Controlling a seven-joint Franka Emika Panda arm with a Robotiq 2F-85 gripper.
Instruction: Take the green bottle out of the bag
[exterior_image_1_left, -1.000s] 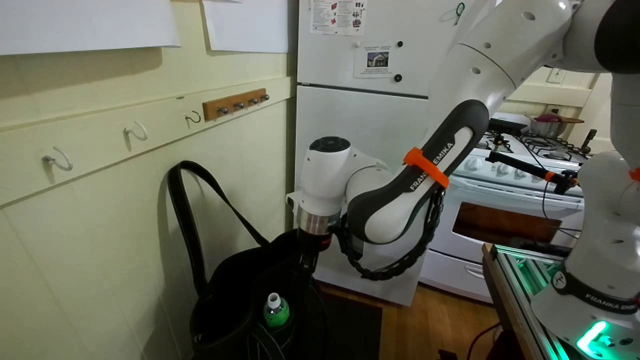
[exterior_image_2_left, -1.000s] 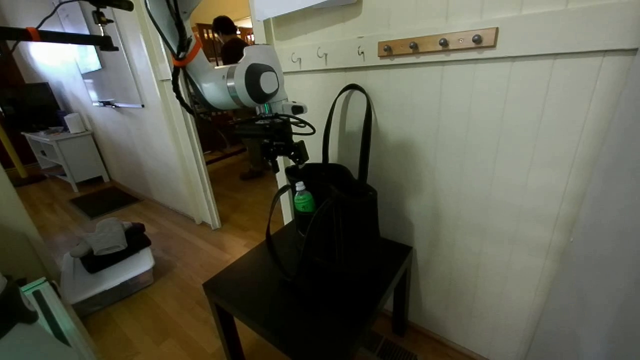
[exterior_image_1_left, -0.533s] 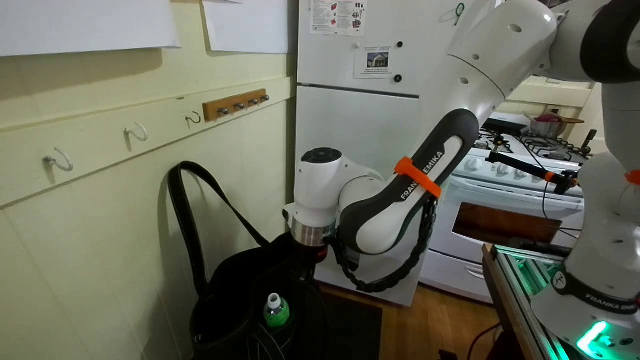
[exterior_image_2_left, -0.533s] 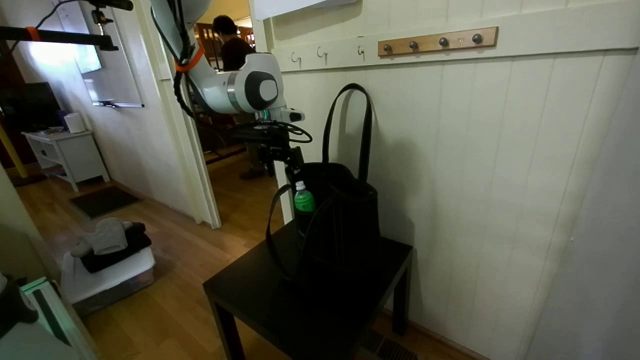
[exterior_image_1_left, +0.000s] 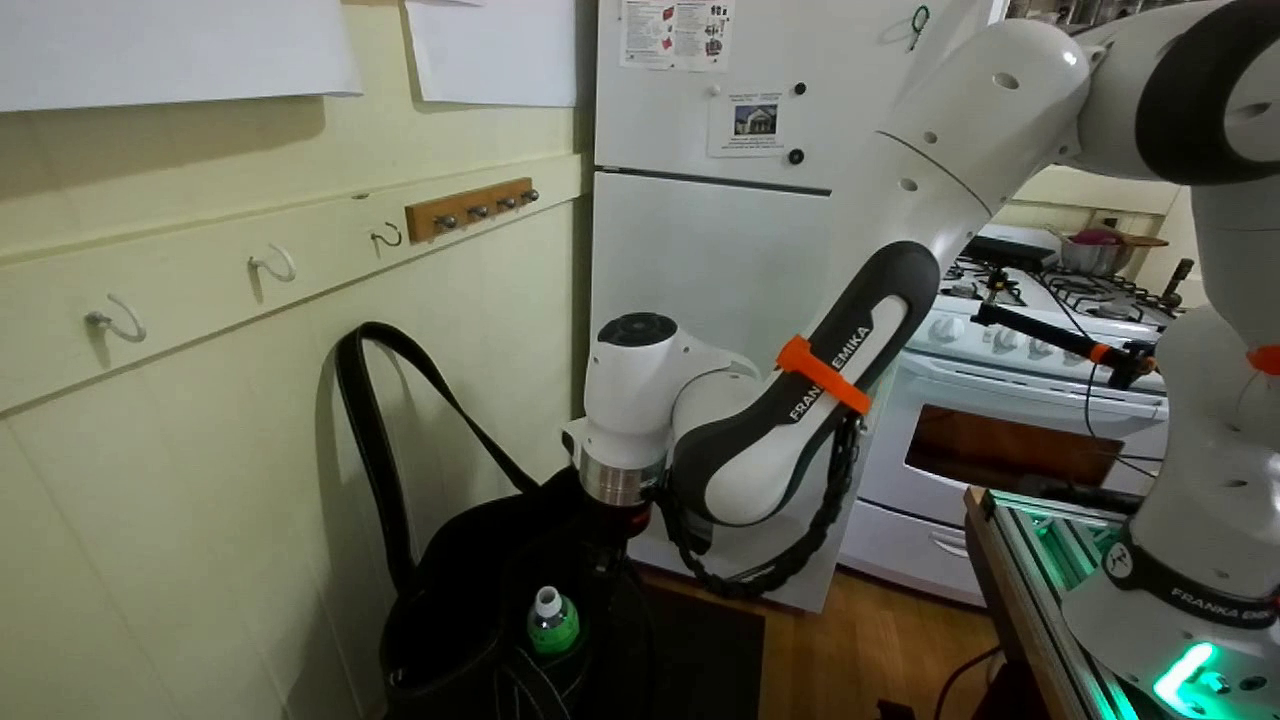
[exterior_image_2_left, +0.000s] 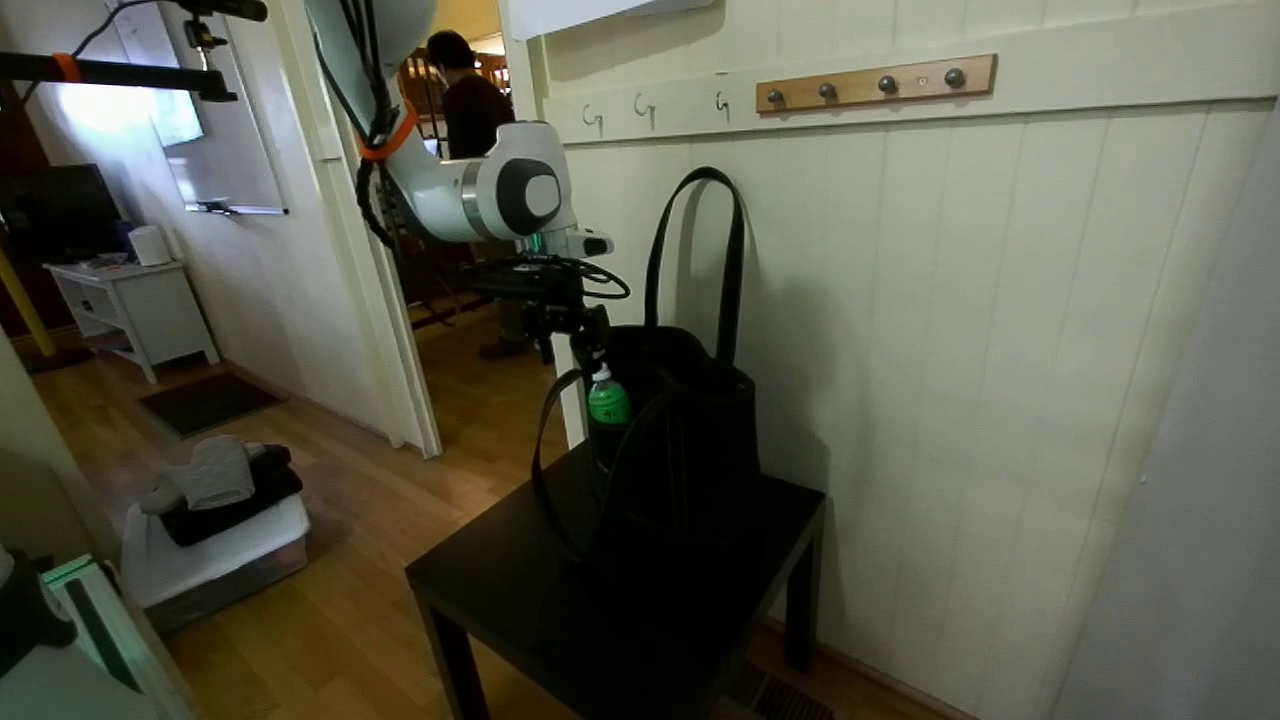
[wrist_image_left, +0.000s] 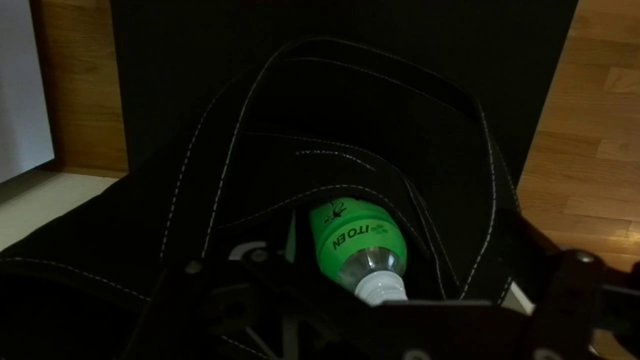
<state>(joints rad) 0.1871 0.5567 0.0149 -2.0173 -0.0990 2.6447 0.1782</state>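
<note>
A: ok so where's the bottle (wrist_image_left: 362, 240)?

B: In the bag (exterior_image_2_left: 695, 440). Wrist view has its upper part poking out past a stitched edge, white cap (wrist_image_left: 381, 288) pointing roughly at 5 o'clock. Black cloth hides the lower part.

A: and the fingers (exterior_image_2_left: 595, 325)?

B: Wide apart as far as I can see. In the wrist view they come in at the bottom, super dark, one around 8 o'clock from the bottle and one around 4, with the cap between them.

A: touching it?

B: Can't tell. In an exterior view they're just beside the cap, about 11 o'clock from it, but it's black on black, so the tips are hard to read.

A: what's the bag on?

B: A dark table (exterior_image_2_left: 500, 575). One handle (exterior_image_1_left: 376, 450) stands up in a loop in both exterior views. In the wrist view, a strap (wrist_image_left: 330, 49) arches round the bottle, from 9 o'clock over 12 to 3.

A: anything else around?

B: Fridge (exterior_image_1_left: 720, 270) at about 1 o'clock from the bag in an exterior view, stove (exterior_image_1_left: 1020, 385) nearer 2. There's also a box (exterior_image_2_left: 175, 565) on the floor, 9 o'clock from the table, with a grey cloth (exterior_image_2_left: 215, 478) on top.
</note>
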